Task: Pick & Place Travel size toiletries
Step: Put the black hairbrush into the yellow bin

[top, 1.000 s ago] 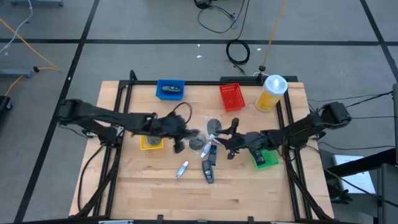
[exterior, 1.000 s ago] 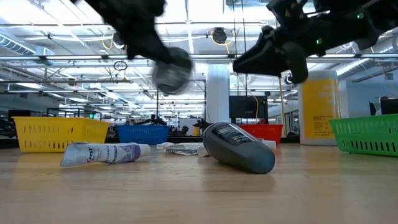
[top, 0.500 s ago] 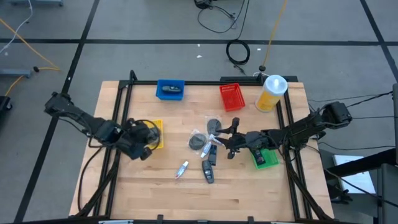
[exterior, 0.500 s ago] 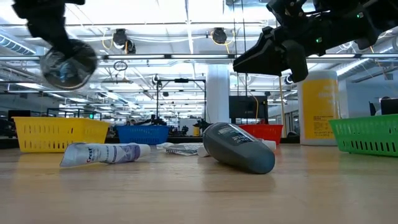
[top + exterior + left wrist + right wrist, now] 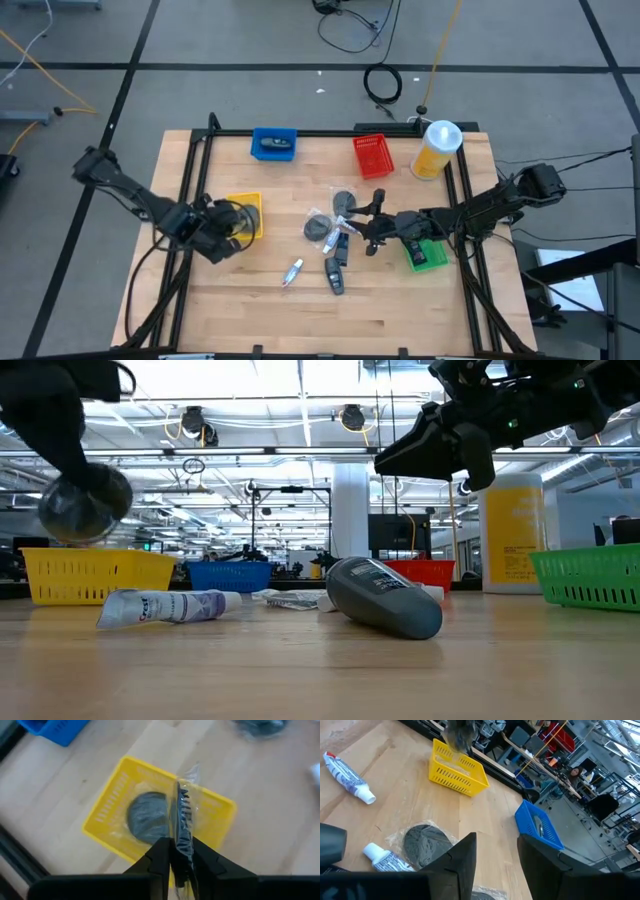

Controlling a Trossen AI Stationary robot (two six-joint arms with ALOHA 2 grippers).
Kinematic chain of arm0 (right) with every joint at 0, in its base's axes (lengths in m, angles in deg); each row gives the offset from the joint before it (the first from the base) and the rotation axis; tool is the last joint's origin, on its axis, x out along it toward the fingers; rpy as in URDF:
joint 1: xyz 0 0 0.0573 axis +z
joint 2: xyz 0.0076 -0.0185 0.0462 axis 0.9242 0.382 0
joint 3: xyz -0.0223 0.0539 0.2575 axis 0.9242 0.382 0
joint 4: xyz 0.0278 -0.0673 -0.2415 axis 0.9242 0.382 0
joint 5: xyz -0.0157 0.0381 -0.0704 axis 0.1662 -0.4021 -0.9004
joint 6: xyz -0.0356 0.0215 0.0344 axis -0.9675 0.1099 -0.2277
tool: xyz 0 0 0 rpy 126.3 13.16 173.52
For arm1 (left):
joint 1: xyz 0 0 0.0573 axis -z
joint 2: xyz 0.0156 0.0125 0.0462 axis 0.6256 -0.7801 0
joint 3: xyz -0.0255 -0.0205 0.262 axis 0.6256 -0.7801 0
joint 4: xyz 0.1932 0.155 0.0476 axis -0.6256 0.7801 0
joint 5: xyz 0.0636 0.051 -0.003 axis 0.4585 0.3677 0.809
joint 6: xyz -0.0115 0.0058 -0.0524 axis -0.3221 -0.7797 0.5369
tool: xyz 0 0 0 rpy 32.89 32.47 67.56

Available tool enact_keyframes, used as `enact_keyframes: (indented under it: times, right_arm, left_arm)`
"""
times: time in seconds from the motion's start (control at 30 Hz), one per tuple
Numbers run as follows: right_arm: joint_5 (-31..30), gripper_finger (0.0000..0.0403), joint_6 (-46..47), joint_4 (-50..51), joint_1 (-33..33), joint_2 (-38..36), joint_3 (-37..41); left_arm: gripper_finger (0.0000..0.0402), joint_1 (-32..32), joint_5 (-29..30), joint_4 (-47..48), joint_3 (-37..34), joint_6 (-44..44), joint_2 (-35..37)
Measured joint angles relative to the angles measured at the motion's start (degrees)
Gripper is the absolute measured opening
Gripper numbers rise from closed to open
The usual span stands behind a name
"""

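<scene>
**Wrapped disc held over the yellow bin**

From above, the left claw (image 5: 232,232) sits at the yellow bin (image 5: 247,204) on the left part of the wooden surface (image 5: 400,310). The right claw (image 5: 368,228) hangs near the middle, just beside a cluster of toiletries: two grey discs in clear wrappers (image 5: 320,226), a dark bottle (image 5: 335,275) and a small white tube (image 5: 293,271) lying apart toward the front. A blue bin (image 5: 273,143) holding a dark item, a red bin (image 5: 372,155) and a yellow canister (image 5: 436,149) stand along the far edge; a green bin (image 5: 428,254) is beneath the right arm.

At surface level, a grey wrapped disc (image 5: 85,505) hangs in the air above the yellow bin (image 5: 95,575), clear of the wood. A tube (image 5: 170,605) and the dark bottle (image 5: 385,597) lie in front.

The left wrist view shows its claw (image 5: 178,855) pinched shut on the disc's clear wrapper (image 5: 184,817), seen edge-on, directly over the yellow bin (image 5: 105,810), where another grey disc (image 5: 148,817) already lies.

The right wrist view shows its claw (image 5: 495,852) partly open with nothing between its fingers (image 5: 465,857), above a wrapped disc (image 5: 425,842) and a tube (image 5: 385,859).
</scene>
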Motion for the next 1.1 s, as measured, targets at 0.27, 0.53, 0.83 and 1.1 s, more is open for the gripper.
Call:
enact_keyframes:
  times: [0.27, 0.53, 0.83, 1.1]
  right_arm:
    - [0.02, 0.0135, -0.02, 0.02, 0.00, 0.00, 0.00]
    - [0.02, 0.0133, -0.02, 0.04, 0.00, 0.00, 0.00]
    - [0.02, 0.0131, -0.02, 0.02, 0.00, 0.00, 0.02]
    - [0.02, 0.0130, 0.18, 0.04, 0.00, 0.00, 0.02]
  left_arm:
    - [0.0061, -6.77, -3.71, -10.54, -3.70, -10.50, 1.18]
    - [0.0062, -13.85, -8.03, -15.31, -9.17, -15.65, 5.43]
    - [0.0063, -21.64, -14.45, -25.75, -16.08, -23.48, 11.60]
    - [0.0083, -27.93, -14.49, -26.01, -16.38, -27.79, 14.43]
